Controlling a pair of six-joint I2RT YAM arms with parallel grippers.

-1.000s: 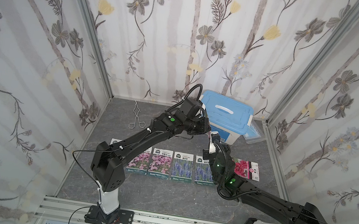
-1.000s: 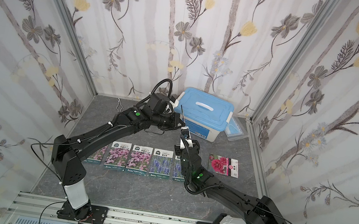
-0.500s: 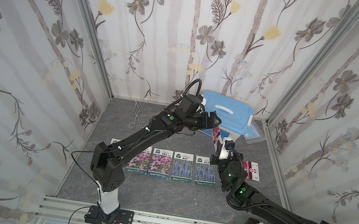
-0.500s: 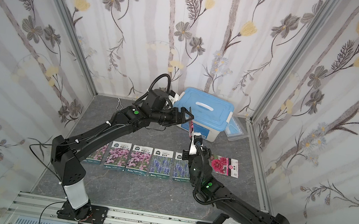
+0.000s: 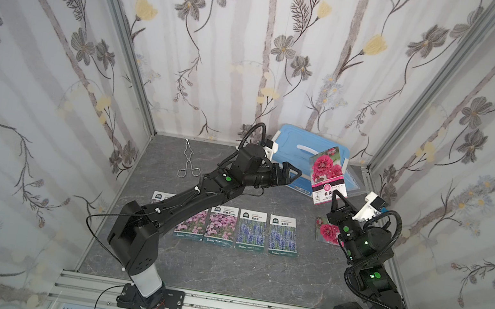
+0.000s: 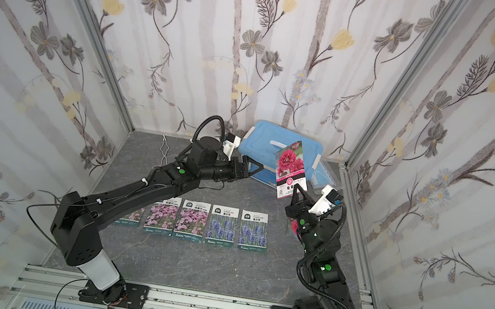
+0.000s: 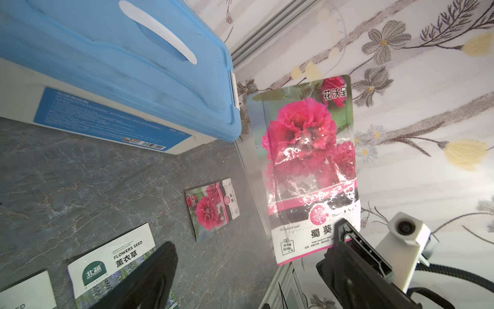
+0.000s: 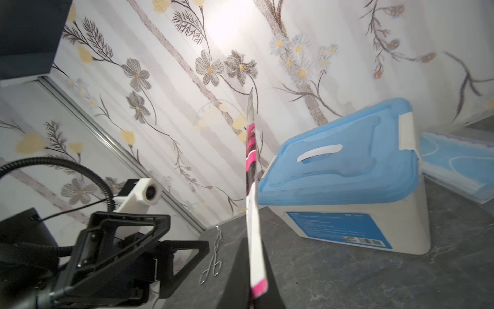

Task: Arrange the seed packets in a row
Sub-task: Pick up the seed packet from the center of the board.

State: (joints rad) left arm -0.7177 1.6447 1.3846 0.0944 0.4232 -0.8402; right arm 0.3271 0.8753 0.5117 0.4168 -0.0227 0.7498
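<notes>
The right fingers (image 5: 338, 206) are pinching the bottom corner of a red-flower packet (image 5: 326, 171) and holding it up in the air, right of the frame's middle. The left fingers (image 8: 128, 218) are standing wide open beside it, holding nothing. Other packets (image 5: 252, 230) are lying in a row on the worktop (image 5: 221, 269), lower middle.

the upright magenta packet (image 7: 307, 171) carries "花沃里" at its top corner. on its white foot stands "蜀葵" in large characters, with a cursive "hollyhock seed" above, "high quality seed" beneath, and a small box reading "净含量 约200". the nearest lavender packet (image 7: 115, 256) shows a green badge with "北蔬", then "flowers seed" and "薰衣草". in a top view a pink-flower packet (image 5: 221, 225) reads "格桑花". the flat magenta packet (image 7: 212, 207) bears print too small to read. the blue label (image 7: 107, 117) on the white box (image 7: 16, 88) has a barcode; its lines are illegible.
</notes>
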